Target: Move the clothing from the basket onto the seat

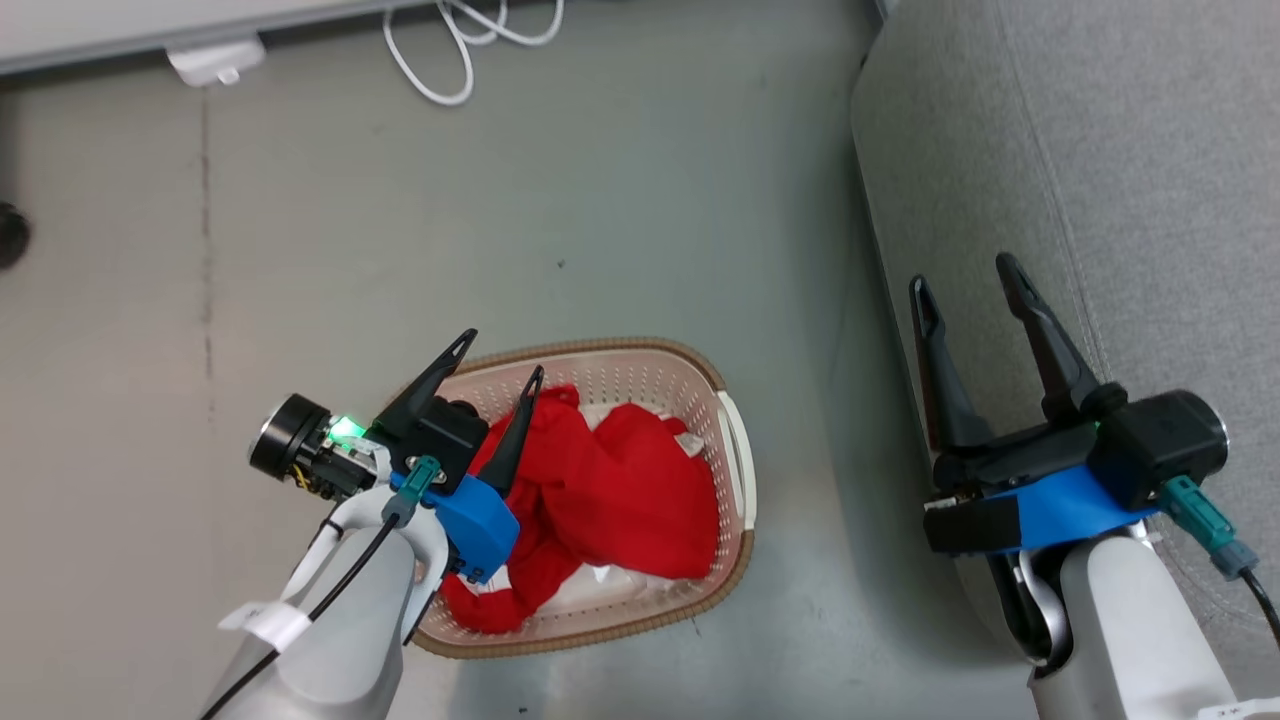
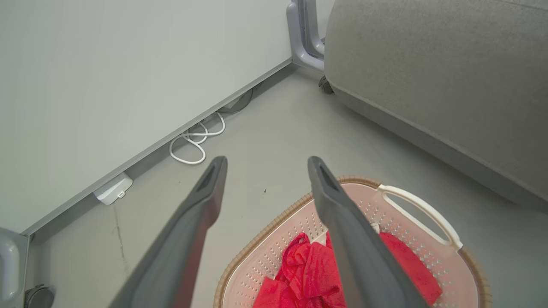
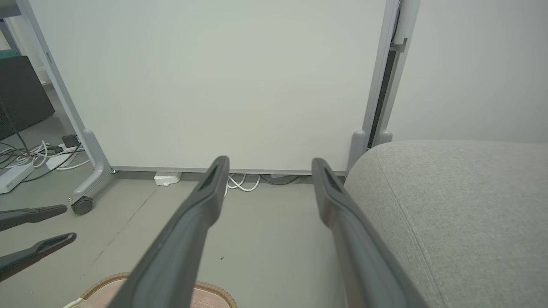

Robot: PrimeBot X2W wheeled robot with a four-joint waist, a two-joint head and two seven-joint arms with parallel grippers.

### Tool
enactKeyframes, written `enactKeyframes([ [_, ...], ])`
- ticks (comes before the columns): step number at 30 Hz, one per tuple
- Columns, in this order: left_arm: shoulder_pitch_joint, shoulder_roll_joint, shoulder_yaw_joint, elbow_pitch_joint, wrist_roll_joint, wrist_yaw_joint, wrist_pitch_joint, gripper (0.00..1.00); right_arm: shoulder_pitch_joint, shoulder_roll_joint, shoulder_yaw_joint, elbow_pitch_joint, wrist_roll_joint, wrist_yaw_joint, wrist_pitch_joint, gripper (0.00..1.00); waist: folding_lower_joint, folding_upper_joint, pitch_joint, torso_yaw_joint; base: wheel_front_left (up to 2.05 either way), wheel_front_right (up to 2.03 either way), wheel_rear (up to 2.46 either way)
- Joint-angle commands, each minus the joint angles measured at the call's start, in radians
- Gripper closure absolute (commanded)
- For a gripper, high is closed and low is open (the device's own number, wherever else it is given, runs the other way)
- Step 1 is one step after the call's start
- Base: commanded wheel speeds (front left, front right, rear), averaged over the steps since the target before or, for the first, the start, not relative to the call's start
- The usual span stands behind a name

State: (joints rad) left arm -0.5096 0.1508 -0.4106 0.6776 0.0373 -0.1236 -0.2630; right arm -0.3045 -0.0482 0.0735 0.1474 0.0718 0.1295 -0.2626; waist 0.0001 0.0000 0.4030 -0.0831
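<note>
Pale forearms [image 1: 330, 640], blue mounts [image 1: 480, 520], dark fingers [image 1: 937, 360]

clothing [image 1: 620, 490] in basket [image 1: 640, 383], seat [image 1: 1100, 150] to its right

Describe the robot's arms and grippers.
Both forearms are pale grey, with a blue wrist piece and black gripper body. The left gripper and right gripper each have two long, dark, tapering fingers with slotted tips. A teal plug feeds a black cable on each; the left shows a green light.
</note>
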Motion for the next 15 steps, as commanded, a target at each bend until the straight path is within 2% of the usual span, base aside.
enactKeyframes([
  [1,-0.044,0.014,-0.023,0.046,0.011,-0.005,-0.003,0.0,-0.028,-0.004,0.0,-0.012,0.003,0.002,-0.004,0.0,-0.0001,0.0,0.073,-0.032,0.0,0.0,0.0],
  [15,-0.256,0.043,-0.261,0.397,0.026,-0.006,-0.003,0.0,-0.121,-0.004,0.016,-0.057,0.014,0.001,-0.004,0.0,-0.0001,0.0,0.26,-0.09,0.0,0.0,0.0],
])
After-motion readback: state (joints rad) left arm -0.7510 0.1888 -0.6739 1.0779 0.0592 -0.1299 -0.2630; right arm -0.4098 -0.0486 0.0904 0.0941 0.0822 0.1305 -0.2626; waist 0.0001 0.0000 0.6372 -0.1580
